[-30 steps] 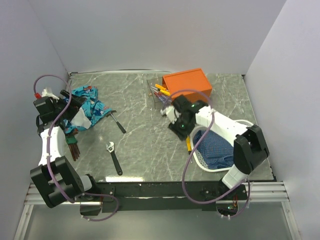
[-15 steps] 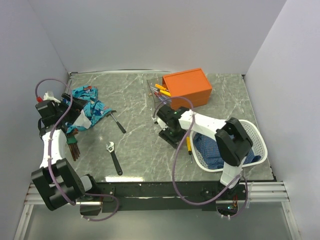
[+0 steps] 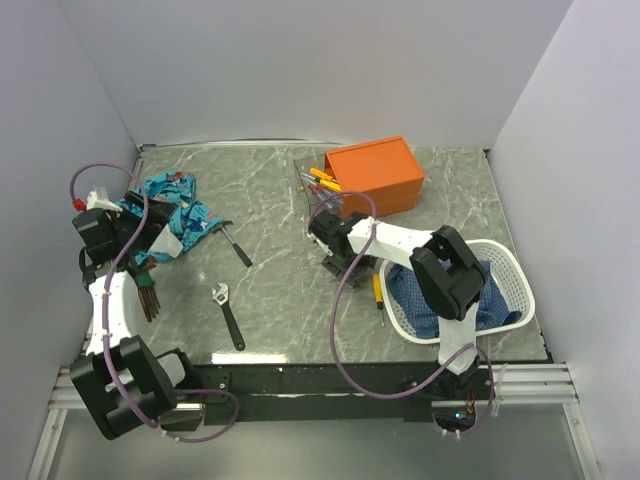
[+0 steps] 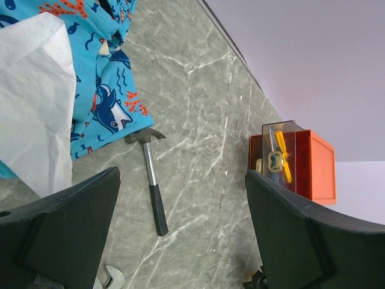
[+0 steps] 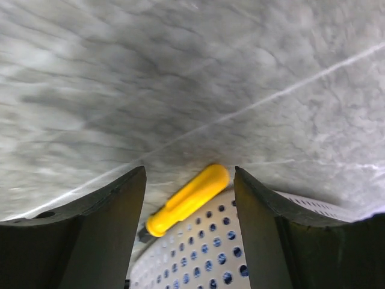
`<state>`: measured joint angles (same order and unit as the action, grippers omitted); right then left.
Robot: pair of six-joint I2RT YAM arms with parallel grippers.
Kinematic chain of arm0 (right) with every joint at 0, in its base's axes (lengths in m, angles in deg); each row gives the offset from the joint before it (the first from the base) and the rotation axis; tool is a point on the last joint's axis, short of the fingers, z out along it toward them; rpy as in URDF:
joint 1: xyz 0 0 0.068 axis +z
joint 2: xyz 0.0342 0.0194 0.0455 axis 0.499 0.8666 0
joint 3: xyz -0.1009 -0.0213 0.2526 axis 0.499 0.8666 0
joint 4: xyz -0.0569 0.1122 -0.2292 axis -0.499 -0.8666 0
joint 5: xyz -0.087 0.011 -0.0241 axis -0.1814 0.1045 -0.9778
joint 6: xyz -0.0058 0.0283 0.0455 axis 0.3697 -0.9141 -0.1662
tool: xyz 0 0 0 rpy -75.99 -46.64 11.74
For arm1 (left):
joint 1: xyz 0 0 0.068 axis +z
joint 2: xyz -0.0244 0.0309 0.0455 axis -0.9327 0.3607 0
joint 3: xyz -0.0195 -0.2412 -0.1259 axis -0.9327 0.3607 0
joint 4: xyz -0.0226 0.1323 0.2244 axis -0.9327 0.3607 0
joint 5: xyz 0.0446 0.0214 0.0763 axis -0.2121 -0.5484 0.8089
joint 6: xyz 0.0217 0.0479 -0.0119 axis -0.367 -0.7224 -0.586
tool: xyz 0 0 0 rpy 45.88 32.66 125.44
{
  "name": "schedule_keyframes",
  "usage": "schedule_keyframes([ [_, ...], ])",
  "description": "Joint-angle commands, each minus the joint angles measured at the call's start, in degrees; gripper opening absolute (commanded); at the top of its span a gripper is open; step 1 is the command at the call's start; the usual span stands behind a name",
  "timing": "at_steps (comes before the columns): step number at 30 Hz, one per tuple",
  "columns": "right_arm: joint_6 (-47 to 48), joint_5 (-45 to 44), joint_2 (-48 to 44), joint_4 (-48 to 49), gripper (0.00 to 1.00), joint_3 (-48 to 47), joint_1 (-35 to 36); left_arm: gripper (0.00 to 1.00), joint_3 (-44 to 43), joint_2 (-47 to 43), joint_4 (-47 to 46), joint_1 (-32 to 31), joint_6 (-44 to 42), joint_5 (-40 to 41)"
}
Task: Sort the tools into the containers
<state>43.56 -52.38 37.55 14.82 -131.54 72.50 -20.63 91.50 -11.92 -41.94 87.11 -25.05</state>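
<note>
The orange box (image 3: pixel 375 175) stands at the back, with a clear drawer (image 3: pixel 320 190) of screwdrivers at its left end. A yellow-handled screwdriver (image 3: pixel 378 292) lies on the table against the white basket (image 3: pixel 505 262). My right gripper (image 3: pixel 338 262) hovers just left of it. In the right wrist view its jaws stand open (image 5: pixel 189 176) and the yellow handle (image 5: pixel 186 200) shows beyond the tips, untouched. A black-handled hammer (image 3: pixel 237 243) and a wrench (image 3: pixel 228 315) lie left of centre. At the far left, my left gripper (image 3: pixel 150 238) is wide open and empty, facing the hammer (image 4: pixel 153 180).
A blue patterned cloth (image 3: pixel 175 215) with a white sheet (image 4: pixel 36 90) lies under the left gripper. A brown brush-like object (image 3: pixel 148 295) sits near the left arm. The basket holds blue fabric (image 3: pixel 440 300). White walls close in the back and both sides.
The right arm has lowered its gripper toward the table, beside the basket, with its jaws spreading wider. The left arm has barely shifted.
</note>
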Motion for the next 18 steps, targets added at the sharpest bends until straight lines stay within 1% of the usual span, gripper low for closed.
schedule_keyframes([
  [1,1.9,-4.0,0.3,0.2,0.68,2.8,-2.0,0.91,-0.8,-1.1,-3.1,0.2,0.8,-0.8],
  [3,2.3,-4.3,0.8,0.6,0.70,3.2,-2.4,0.91,-1.2,-0.5,-3.2,0.2,1.2,-1.0],
  [7,3.8,-0.1,3.5,-2.0,0.72,2.0,-3.6,0.92,-1.5,0.2,-3.1,0.2,1.8,-1.9],
  [8,4.3,4.4,4.4,-2.9,0.70,1.5,-3.6,0.91,-1.6,0.2,-3.1,0.2,1.8,-2.3],
  [10,5.2,8.3,6.4,-5.8,0.67,-0.2,-4.1,0.92,-1.9,0.5,-2.9,0.2,1.8,-2.3],
  [11,5.7,12.7,6.6,-6.2,0.61,-0.5,-4.1,0.91,-1.9,0.5,-2.6,0.2,1.8,-2.5],
  [12,6.2,14.7,6.5,-7.6,0.59,-1.2,-4.1,0.91,-2.2,0.6,-2.4,0.2,1.6,-2.6],
  [13,5.9,16.2,6.5,-8.2,0.56,-1.5,-3.8,0.92,-2.4,0.8,-2.1,0.2,1.5,-2.5],
  [15,6.2,19.7,6.6,-9.7,0.55,-2.4,-2.8,0.91,-2.7,1.0,-1.6,0.2,1.2,-2.4],
  [18,5.8,21.3,6.7,-10.0,0.53,-3.2,-2.2,0.91,-3.0,1.6,-1.8,-0.2,1.3,-2.5],
])
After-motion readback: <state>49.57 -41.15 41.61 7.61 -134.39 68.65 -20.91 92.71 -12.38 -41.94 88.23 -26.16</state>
